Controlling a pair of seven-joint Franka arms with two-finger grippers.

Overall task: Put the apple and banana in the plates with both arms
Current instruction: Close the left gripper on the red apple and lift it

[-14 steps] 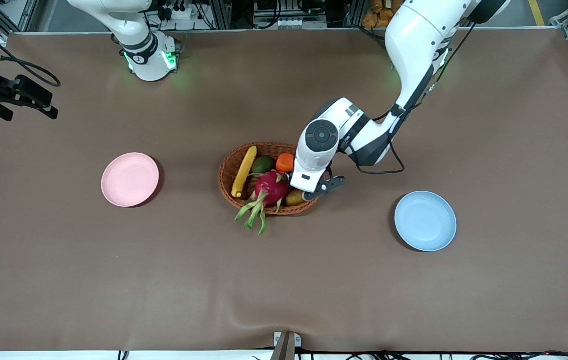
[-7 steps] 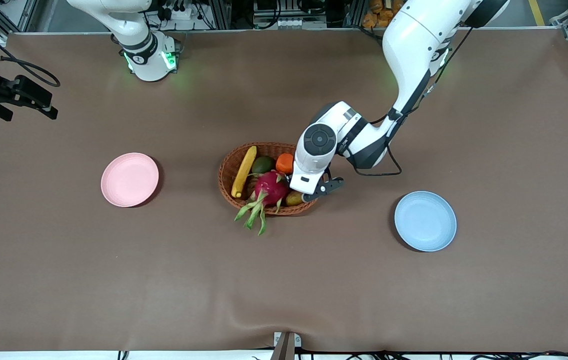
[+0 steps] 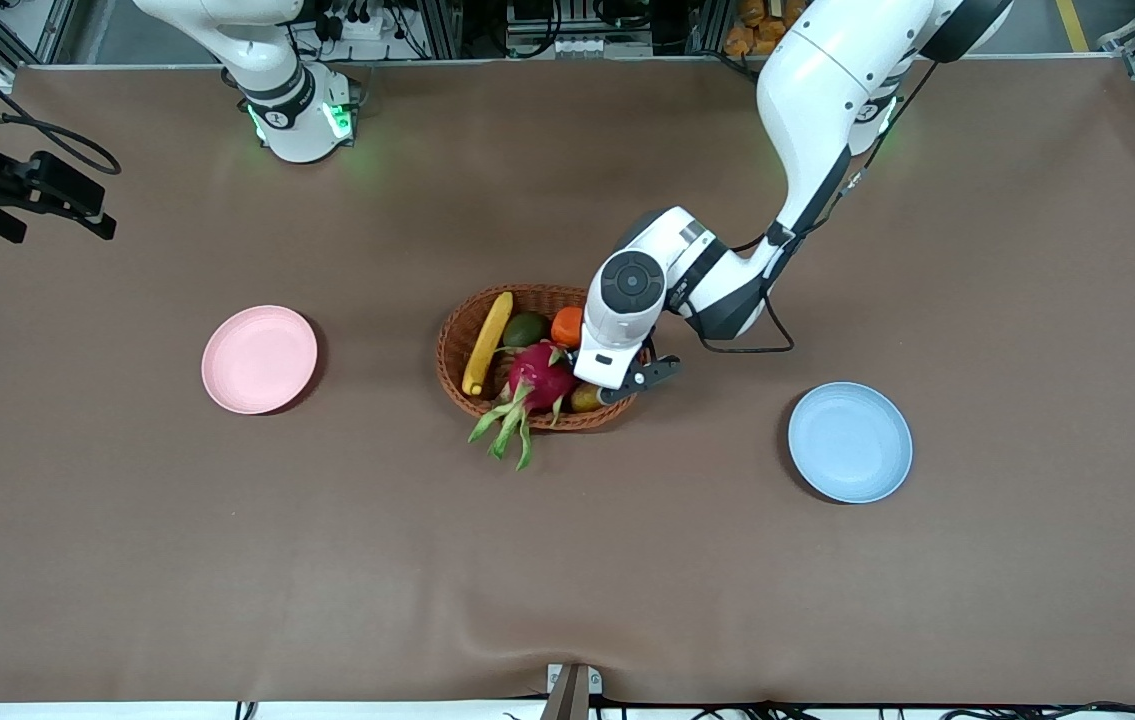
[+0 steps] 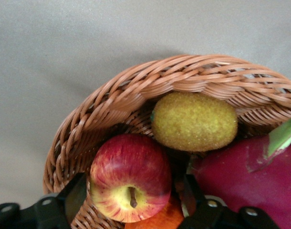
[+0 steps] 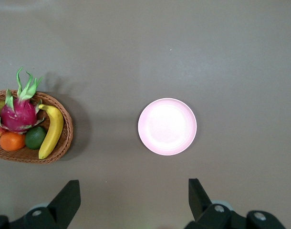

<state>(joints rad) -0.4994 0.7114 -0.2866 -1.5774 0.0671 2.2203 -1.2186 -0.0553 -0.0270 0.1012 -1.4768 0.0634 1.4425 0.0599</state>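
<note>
Over the last second I have eased my left gripper lower into the basket, fingers spread either side of the apple lying there untouched, so closing comes next, while my right gripper waits open above the counter.

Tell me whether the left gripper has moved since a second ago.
Yes. Judged against the woven basket, which stayed put, the left gripper has eased lower into it, open around the apple.
</note>
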